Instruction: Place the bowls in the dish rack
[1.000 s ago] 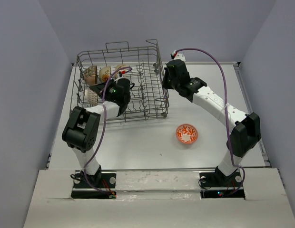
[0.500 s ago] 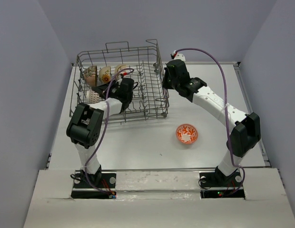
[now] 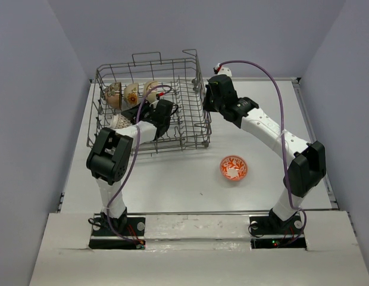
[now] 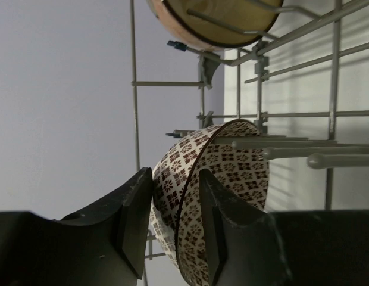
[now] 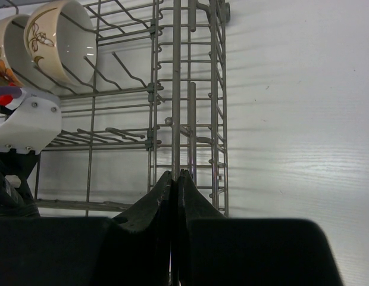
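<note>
We found the dish rack (image 3: pixel 184 113) sitting toward the far-left corner of the counter (image 3: pixel 172 190). Along the rack's far-left side, three bowls (image 3: pixel 132 92) stood on edge in a row. A fourth, the dark-patterned bowl (image 4: pixel 232 173), lay tipped on its side against the tines (image 4: pixel 291 144), nearer the counter's front edge than the row. The left end effector (image 4: pixel 172 174) reached into the rack and straddled that bowl's wall — one of its fingers (image 4: pixel 134 214) outside, the other inside the rim. The gap between them was narrow, but we could not tell whether they pressed the wall or only flanked it. The right end effector (image 5: pixel 174 176) was at the rack's right wall with its fingers pressed together, pinching a single wire of the rack. The orange-red bowl (image 3: pixel 233 168) sat upright on the bare counter — well apart from the rack, right of centre and closer to the near edge, with neither arm touching it.
</note>
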Controlling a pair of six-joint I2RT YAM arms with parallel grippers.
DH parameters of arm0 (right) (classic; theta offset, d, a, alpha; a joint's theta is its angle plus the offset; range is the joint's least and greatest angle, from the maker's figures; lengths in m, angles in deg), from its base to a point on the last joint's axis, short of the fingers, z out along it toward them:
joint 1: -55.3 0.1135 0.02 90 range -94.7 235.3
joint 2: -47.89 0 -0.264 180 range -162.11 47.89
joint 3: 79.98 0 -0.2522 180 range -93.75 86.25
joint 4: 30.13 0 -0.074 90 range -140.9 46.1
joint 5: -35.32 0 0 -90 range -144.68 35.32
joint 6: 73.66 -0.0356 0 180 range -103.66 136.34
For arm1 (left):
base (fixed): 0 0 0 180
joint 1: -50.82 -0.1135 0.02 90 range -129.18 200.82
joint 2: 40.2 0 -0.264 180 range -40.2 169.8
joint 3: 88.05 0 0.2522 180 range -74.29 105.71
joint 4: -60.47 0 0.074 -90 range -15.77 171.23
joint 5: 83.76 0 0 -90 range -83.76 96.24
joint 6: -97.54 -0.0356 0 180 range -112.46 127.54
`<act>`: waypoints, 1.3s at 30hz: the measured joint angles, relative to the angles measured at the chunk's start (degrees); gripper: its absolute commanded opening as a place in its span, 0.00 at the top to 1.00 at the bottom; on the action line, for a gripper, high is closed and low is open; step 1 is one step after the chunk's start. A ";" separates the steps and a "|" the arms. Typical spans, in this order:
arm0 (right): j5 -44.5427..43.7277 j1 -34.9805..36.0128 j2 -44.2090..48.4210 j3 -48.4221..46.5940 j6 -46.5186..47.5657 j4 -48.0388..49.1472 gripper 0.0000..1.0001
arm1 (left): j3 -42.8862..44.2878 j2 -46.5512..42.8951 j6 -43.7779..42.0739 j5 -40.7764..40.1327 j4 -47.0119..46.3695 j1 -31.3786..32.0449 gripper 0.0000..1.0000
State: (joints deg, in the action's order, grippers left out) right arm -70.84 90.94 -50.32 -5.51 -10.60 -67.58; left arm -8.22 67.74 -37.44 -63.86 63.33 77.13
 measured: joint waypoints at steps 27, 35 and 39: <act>0.09 0.00 0.00 0.00 0.00 0.11 0.98 | 13.03 -0.94 27.76 19.34 26.64 -3.48 0.46; 0.17 0.00 0.00 0.00 0.00 0.11 0.97 | 13.92 -3.93 33.73 26.99 29.88 -5.62 0.46; 0.31 0.00 0.00 0.00 0.00 0.11 0.96 | 14.01 -5.53 36.57 30.32 30.69 -6.88 0.46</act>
State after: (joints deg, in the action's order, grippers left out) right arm -70.53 90.94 -50.32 -5.51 -10.60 -67.47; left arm 5.79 62.21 -0.87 -33.55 94.02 70.24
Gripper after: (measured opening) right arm 0.075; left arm 0.535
